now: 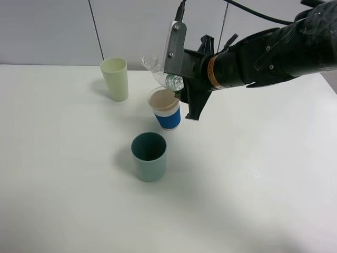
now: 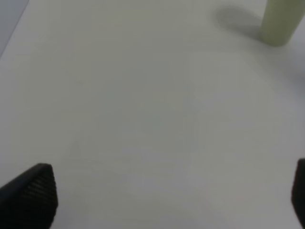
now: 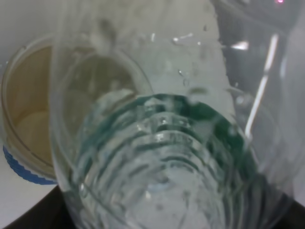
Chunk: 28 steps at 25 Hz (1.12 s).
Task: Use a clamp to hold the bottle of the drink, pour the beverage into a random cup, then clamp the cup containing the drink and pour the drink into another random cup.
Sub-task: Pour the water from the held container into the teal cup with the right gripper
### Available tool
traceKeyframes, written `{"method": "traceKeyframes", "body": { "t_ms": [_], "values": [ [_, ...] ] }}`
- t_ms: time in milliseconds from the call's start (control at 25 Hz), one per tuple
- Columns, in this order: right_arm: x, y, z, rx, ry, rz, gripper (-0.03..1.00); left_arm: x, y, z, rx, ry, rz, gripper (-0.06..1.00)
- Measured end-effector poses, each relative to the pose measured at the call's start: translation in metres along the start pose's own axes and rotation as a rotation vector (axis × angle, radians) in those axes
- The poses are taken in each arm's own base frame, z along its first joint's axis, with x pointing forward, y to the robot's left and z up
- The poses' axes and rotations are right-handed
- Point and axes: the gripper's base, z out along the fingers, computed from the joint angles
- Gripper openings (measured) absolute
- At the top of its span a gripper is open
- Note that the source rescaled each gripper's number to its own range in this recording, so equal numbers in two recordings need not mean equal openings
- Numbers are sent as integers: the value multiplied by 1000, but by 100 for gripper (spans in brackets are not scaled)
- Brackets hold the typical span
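My right gripper (image 1: 176, 79) is shut on a clear plastic bottle (image 1: 158, 70) and holds it tipped over a white cup with a blue band (image 1: 166, 109). In the right wrist view the bottle (image 3: 157, 124) fills the frame, with that cup (image 3: 28, 119) beside its mouth. A pale green cup (image 1: 115, 78) stands upright to the left and behind; its base also shows in the left wrist view (image 2: 281, 24). A teal cup (image 1: 149, 156) stands upright in front. My left gripper (image 2: 171, 200) is open over bare table, with one dark fingertip (image 2: 33, 191) showing at each side.
The white table (image 1: 63, 184) extends on all sides of the cups. A grey wall stands behind it, with a dark vertical seam (image 1: 96, 29). Black cables (image 1: 253, 13) run above the right arm.
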Motion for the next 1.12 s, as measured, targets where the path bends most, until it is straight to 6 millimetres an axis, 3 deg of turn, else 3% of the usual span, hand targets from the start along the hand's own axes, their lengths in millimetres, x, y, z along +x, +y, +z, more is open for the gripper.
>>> {"method": "traceKeyframes", "body": {
  "t_ms": [320,840,1120],
  "values": [
    [0,-1,-1,5,-1,-3,2,0,0,0,0,0,0,100],
    [-11,-22,-33,100,-43,-20,2,0,0,0,0,0,0,100],
    [-22,-15,-34,92,-65,-132,2,0,0,0,0,0,0,100]
  ]
}}
